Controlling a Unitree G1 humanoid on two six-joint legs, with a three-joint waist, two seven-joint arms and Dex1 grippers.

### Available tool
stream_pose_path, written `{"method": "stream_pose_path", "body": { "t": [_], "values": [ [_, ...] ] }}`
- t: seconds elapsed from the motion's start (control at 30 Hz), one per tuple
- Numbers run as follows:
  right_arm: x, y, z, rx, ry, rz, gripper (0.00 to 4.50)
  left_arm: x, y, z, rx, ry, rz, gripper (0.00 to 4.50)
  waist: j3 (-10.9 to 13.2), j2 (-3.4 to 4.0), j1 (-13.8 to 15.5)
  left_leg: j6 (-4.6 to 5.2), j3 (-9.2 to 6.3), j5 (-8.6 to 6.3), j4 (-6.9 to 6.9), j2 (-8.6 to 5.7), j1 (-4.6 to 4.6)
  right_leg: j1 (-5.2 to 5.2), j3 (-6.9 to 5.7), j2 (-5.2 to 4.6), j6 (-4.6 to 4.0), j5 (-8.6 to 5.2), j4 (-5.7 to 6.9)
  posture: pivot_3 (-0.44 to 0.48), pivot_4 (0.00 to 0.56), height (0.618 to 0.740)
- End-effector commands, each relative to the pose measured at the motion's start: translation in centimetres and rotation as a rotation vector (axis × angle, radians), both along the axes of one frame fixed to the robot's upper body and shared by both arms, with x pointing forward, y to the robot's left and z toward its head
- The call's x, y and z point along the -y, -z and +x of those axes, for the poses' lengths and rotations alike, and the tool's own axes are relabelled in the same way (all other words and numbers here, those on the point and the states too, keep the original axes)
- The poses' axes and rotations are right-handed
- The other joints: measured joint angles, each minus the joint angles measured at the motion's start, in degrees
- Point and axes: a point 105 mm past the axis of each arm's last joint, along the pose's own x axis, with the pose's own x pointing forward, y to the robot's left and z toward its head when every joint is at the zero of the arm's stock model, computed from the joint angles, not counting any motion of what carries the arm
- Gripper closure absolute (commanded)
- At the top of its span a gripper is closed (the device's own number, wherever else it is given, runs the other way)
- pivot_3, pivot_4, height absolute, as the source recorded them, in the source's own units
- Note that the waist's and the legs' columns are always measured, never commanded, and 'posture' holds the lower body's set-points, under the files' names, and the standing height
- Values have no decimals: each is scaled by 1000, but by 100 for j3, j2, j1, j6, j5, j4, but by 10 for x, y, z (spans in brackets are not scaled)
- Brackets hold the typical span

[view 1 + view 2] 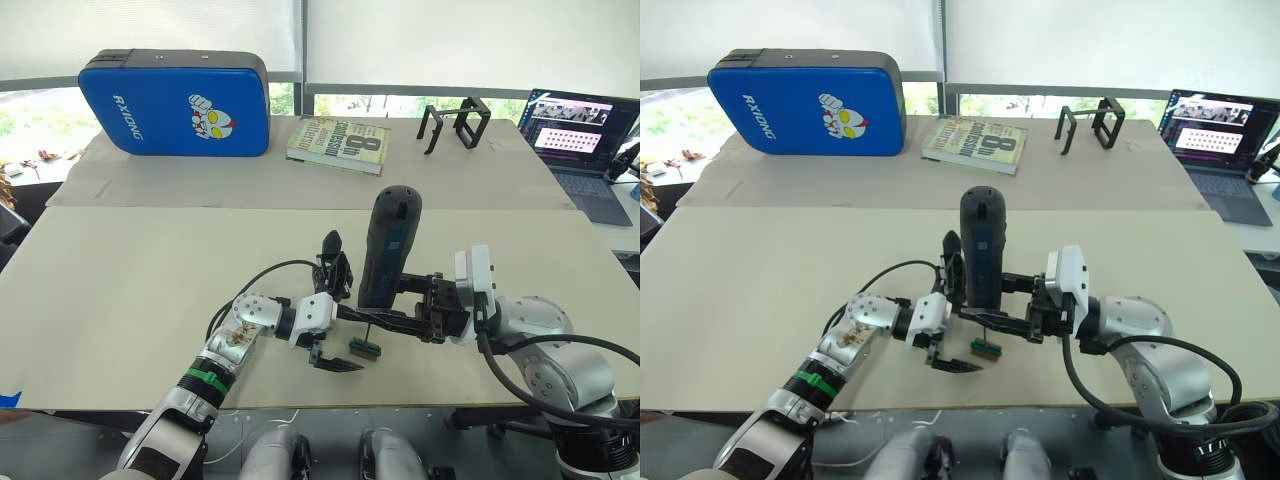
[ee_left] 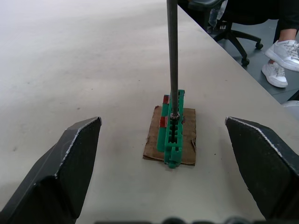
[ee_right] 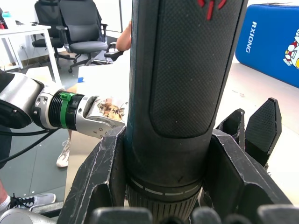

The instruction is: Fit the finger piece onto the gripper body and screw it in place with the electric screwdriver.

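The big pale table (image 1: 120, 300) is the landmark, and most of it lies bare. Open room spreads out on the robot's left, and a wide bare strip runs between the arms and the far row. Along the far edge of the table sit a blue padded case (image 1: 175, 102), then a book (image 1: 338, 145), then a black wire-frame stand (image 1: 455, 123), with a laptop (image 1: 582, 140) at the far right corner. All of these are well apart from the work.

The action is tight against the table's near edge. The right gripper (image 1: 400, 300) is clamped around the electric screwdriver (image 1: 388, 245), gripping low on the barrel, tool upright with its rounded top up. In the right wrist view the two black fingers (image 3: 100, 172) press the barrel on both sides. The thin metal bit (image 2: 173, 56) drops straight down and its tip meets the small green block (image 2: 172, 133), which sits on a scrap of brown card (image 2: 187, 140) just inside the near edge.

The left gripper (image 1: 335, 325) hangs beside the block with its fingers (image 2: 65, 163) spread wide and holding nothing; block and bit stand in the gap between them. The gripper body (image 1: 335, 265) stands just beyond that gripper, its pointed finger up, right beside the screwdriver barrel.
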Motion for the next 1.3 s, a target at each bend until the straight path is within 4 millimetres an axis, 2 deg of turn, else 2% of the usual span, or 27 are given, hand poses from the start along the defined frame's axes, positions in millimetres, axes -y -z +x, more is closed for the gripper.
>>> {"method": "stream_pose_path", "body": {
  "t": [0.03,0.17,0.43,0.67,0.77,0.87,0.9,1.03,1.1,1.3],
  "values": [
    [1,-9,-3,57,-7,14,2565,4,-8,-1,41,17,-23,0,0,0,0,0,0,0,0,0,0,0,0,0,0,0,0,0,150,740],
    [2,-12,-4,66,-10,19,2565,3,-9,0,40,13,-23,0,0,0,0,0,0,0,0,0,0,0,0,0,0,0,0,0,150,740],
    [-2,-39,-18,129,-57,52,2565,-13,-16,-2,5,-30,-37,0,0,0,-15,0,0,0,-1,1,0,-3,1,1,0,0,0,0,150,740],
    [-3,-56,-16,153,-62,67,2565,-43,-31,-10,-67,-218,-104,0,0,0,-21,-10,-1,-6,-1,1,1,-1,2,-2,0,0,-1,0,150,740],
    [-1,-58,-13,154,-52,66,2565,-63,-30,-18,-162,-353,-128,0,-1,1,-32,-11,-1,-6,-4,2,5,0,4,0,-1,-1,0,0,150,740],
    [1,-59,-10,152,-38,66,2565,-73,-27,-23,-180,-465,-126,0,0,2,-12,-12,-1,-6,-5,3,7,1,3,2,-3,-4,2,0,150,740],
    [2,-60,-9,152,-35,67,2565,-73,-27,-22,-169,-504,-127,0,0,2,4,-15,-2,-7,-5,3,7,1,3,3,-3,-5,1,0,150,740],
    [3,-60,-5,153,-26,67,2565,-65,-33,8,-137,-745,-213,0,0,2,68,-42,-2,-23,-1,-3,8,4,5,1,6,0,-5,0,150,740],
    [3,-60,-4,152,-26,65,2565,-62,-29,20,-108,-831,-217,0,0,1,87,-42,-2,-23,0,-6,8,16,5,2,9,2,-4,0,150,740],
    [4,-60,-3,149,-25,59,2565,-44,-22,38,-79,-904,-250,0,-3,4,38,-8,0,-1,-6,2,18,20,5,22,2,-1,-3,0,150,740]
  ]
}}
